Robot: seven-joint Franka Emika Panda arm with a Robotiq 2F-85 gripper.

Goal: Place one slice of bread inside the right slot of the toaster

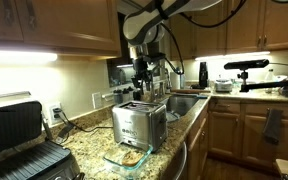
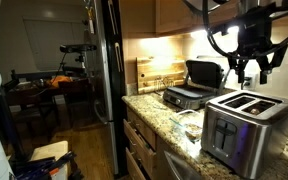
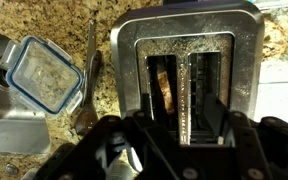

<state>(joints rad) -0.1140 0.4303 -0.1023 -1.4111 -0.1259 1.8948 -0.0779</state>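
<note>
The brushed-steel two-slot toaster stands on the granite counter and shows in both exterior views. In the wrist view I look straight down on the toaster. A tan slice of bread stands in the slot on the picture's left. The slot on the picture's right looks dark and empty. My gripper hangs just above the toaster top, jaws spread wide and empty. The gripper also shows in both exterior views.
A clear container with a blue rim holding something tan sits in front of the toaster. A metal utensil lies behind the toaster. A black-and-grey grill press stands on the counter. The sink lies behind the toaster.
</note>
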